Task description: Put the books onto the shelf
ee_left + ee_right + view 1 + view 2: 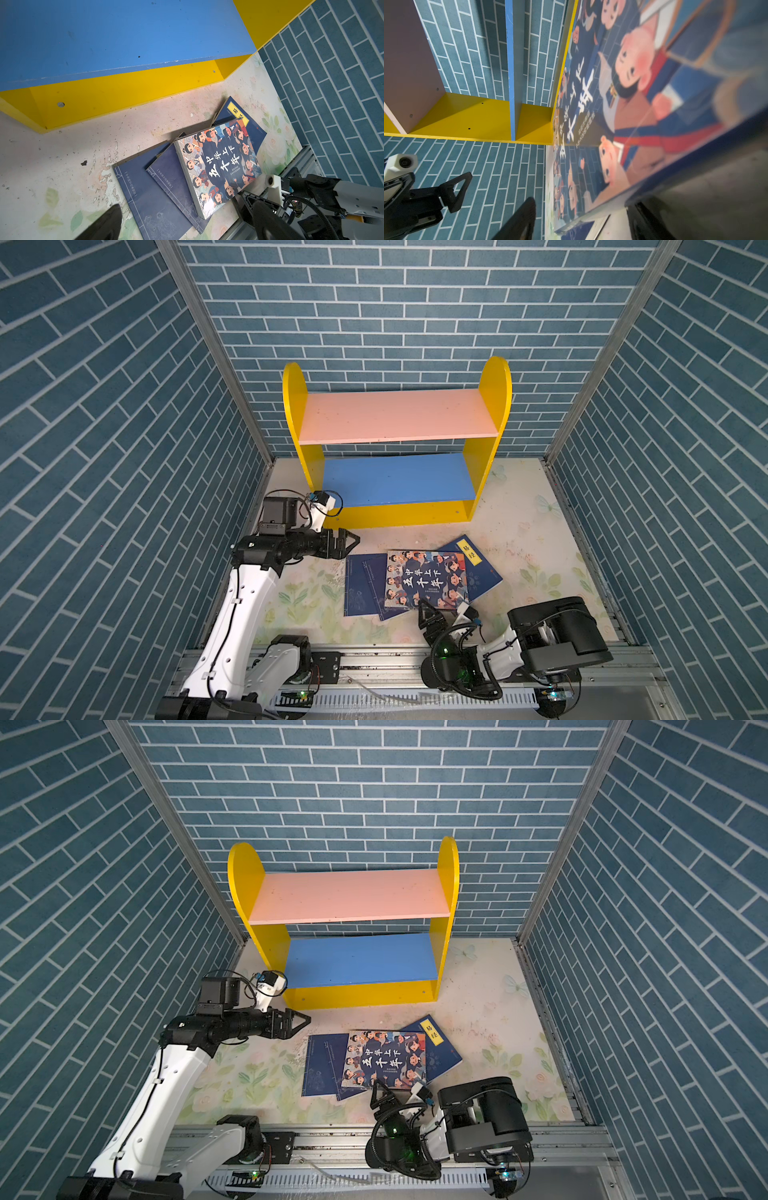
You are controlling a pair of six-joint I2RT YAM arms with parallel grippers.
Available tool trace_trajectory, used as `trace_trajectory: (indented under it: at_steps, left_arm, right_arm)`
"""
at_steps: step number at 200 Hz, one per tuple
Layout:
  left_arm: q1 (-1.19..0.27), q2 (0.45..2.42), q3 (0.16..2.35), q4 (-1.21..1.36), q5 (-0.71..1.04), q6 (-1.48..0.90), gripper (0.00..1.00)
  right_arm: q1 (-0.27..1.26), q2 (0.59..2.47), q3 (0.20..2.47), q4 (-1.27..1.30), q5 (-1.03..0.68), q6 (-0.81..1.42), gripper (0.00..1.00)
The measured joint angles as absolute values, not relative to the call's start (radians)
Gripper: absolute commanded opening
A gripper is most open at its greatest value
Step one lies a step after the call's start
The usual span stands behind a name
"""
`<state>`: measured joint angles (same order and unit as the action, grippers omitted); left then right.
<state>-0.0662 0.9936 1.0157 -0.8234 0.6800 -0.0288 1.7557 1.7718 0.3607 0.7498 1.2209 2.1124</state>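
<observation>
The books lie fanned flat on the table before the shelf. A thick book with cartoon faces rests on top. Thin navy books stick out on its left. Another with a yellow label sticks out on its right. My right gripper is at the thick book's near edge, open, one finger over the cover and one beyond the edge. My left gripper hangs open left of the books, holding nothing.
Blue brick-pattern walls close in the back and both sides. The shelf's pink and blue boards are bare. A metal rail runs along the table's front edge, by both arm bases.
</observation>
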Motion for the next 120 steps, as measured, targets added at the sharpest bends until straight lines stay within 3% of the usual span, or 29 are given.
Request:
trace_trajectory:
  at_steps: [58,120]
  left_arm:
    - [-0.066,0.984,1.016,-0.825,0.692,-0.036,1.00]
    - [-0.068,0.975,1.014,-0.824,0.736,-0.076,1.00]
  right_arm:
    - [1.754,1.761,0.336,0.761,1.229,2.117,0.67]
    - [1.741,1.830,0.330,0.875,1.256,2.116,0.53]
